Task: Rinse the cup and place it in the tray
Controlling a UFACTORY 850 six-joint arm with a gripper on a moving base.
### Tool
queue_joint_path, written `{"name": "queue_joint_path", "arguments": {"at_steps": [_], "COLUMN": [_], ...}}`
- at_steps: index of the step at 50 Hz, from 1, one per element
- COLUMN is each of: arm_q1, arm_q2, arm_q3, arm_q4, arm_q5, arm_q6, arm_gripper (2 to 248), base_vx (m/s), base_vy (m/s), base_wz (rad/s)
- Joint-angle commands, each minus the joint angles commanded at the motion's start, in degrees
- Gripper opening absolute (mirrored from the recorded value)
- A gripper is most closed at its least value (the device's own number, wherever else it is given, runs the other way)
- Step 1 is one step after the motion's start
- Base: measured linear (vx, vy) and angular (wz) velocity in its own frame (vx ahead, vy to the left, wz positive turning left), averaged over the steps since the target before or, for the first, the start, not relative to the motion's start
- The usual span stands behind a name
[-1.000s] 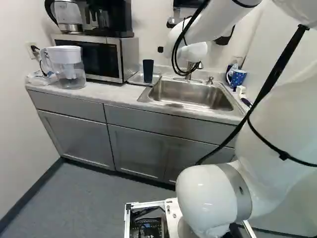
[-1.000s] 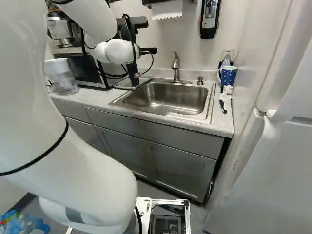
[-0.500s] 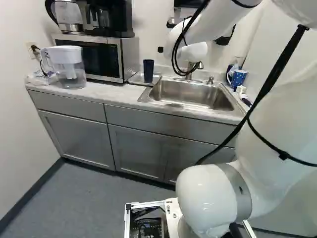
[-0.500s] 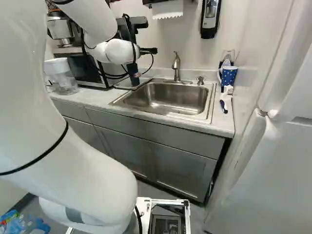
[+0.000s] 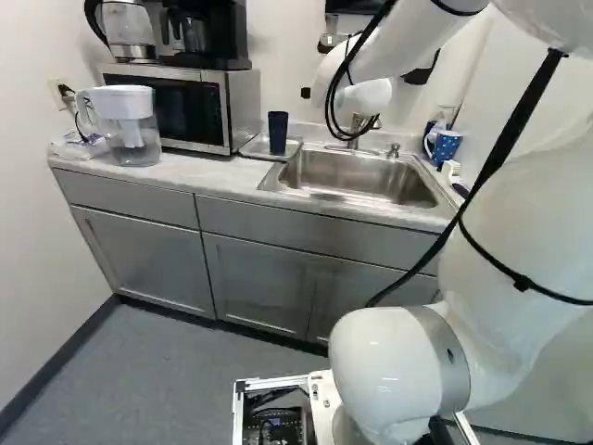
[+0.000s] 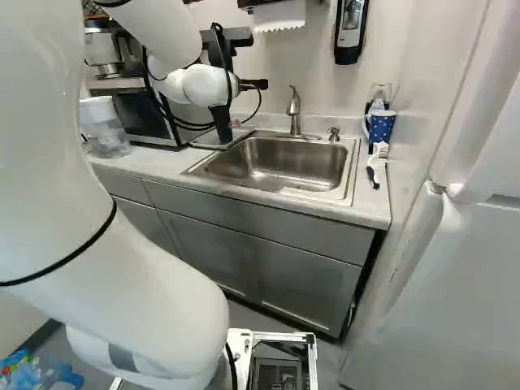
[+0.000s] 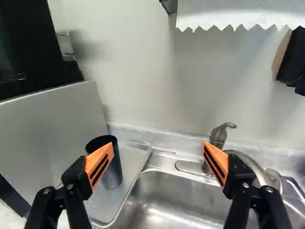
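The counter is topped near its back edge by a microwave, with the sink set in beside it. A water pitcher is stood toward the counter's left end, in the left base view. The tray is laid between microwave and sink. The gripper is held above the counter, its fingers spread wide. The dark cup is stood upright on the tray, partly hidden by one finger in the wrist view; contact cannot quite be judged. A spotted mug is placed near the counter's back right corner.
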Motion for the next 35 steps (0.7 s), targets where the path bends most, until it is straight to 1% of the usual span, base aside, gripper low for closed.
{"name": "queue_joint_path", "arguments": {"at_steps": [17, 35], "arm_q1": [-1.2, -2.4], "arm_q2": [-2.0, -4.4], "arm_q3": [-1.9, -4.3], "arm_q4": [0.0, 0.0], "arm_q5": [-0.1, -1.4], "arm_q6": [0.0, 0.0], "arm_gripper": [247, 247], "base_vx": [0.0, 0.0], "base_vy": [0.0, 0.0], "base_wz": [0.0, 0.0]}}
